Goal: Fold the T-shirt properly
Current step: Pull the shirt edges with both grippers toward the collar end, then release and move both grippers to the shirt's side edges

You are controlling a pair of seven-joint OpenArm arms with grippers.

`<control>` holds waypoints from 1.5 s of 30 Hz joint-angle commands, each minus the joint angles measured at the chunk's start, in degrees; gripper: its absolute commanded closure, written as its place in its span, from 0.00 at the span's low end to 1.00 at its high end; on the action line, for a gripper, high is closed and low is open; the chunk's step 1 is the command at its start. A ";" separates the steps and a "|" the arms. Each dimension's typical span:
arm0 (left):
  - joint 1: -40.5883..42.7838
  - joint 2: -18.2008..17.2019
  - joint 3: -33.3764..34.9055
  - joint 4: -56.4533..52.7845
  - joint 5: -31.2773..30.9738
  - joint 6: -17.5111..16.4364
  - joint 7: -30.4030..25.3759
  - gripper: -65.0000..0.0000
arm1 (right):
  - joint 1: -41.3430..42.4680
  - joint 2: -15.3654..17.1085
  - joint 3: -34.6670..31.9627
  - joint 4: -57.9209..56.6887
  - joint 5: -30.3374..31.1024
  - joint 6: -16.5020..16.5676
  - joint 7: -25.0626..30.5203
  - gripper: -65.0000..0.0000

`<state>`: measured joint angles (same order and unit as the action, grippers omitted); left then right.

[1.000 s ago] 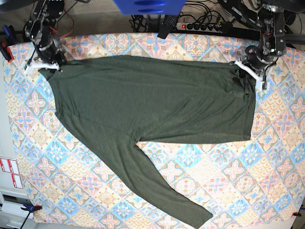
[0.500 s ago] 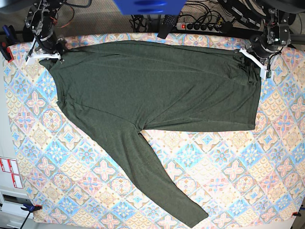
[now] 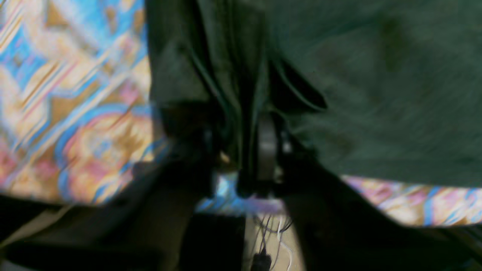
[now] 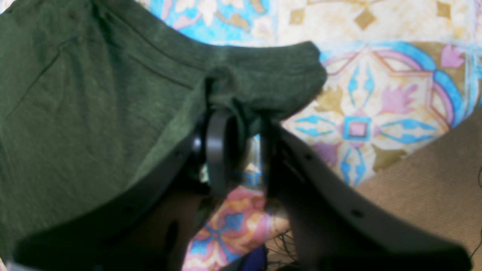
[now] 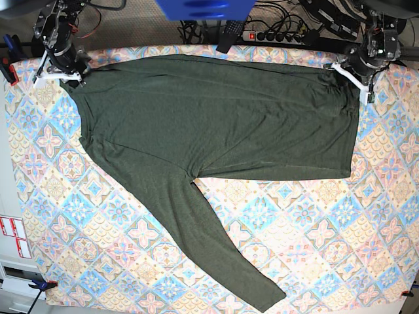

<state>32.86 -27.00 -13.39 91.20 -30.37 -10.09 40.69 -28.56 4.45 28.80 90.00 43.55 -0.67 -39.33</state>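
The dark olive-green long-sleeved T-shirt (image 5: 216, 118) lies spread flat across the patterned table cover (image 5: 314, 235). One long sleeve (image 5: 216, 248) runs diagonally toward the front edge. My right gripper (image 5: 65, 75) is at the back left, part open at a bunched corner of the shirt (image 4: 263, 82); its fingers (image 4: 216, 150) no longer pinch the fabric. My left gripper (image 5: 350, 77) is at the back right, opening on gathered folds of the shirt (image 3: 233, 75). The left wrist view is blurred.
A black power strip (image 5: 275, 36) and cables lie behind the table's back edge. A blue object (image 5: 203, 8) hangs at top centre. Clamps (image 5: 6, 65) sit on the left edge. Brown floor (image 4: 433, 180) shows beyond the table corner.
Both grippers have pulled the shirt's upper edge toward the back of the table. The shirt's body slid back with them and lies stretched flatter; little moved in the last half second.
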 commanded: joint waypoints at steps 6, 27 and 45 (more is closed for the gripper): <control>1.56 -0.91 -0.63 4.85 0.00 -0.07 3.93 0.49 | -0.06 0.69 3.77 1.30 0.10 0.27 1.13 0.78; -19.37 0.67 -9.34 -0.52 0.26 0.20 4.54 0.39 | 0.20 -0.01 7.73 6.75 0.01 0.27 1.13 0.78; -45.13 0.67 5.34 -32.08 0.26 0.28 -1.70 0.39 | 6.01 -0.01 8.70 8.69 0.01 0.27 -6.08 0.78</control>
<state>-11.51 -25.30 -7.79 58.48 -30.00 -9.78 39.51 -22.55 3.68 37.12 97.43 43.27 -0.75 -46.33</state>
